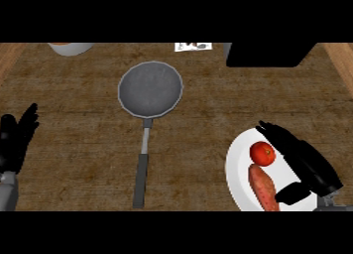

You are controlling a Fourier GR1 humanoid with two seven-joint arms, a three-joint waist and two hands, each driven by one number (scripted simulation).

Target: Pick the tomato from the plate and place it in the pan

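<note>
Tomato (263,153) lies on the plate (238,163); right hand (311,166) flat beside it, fingers (280,138) straight; left hand (11,144) rests open.

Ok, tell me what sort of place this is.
Most likely a kitchen: a wooden counter carries a pan and a white plate with a tomato on it.

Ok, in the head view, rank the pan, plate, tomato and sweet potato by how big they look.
1. Plate, broadest, though partly under the right robot hand.
2. Pan; longer with its handle, but its bowl is smaller.
3. Sweet potato.
4. Tomato.
</note>
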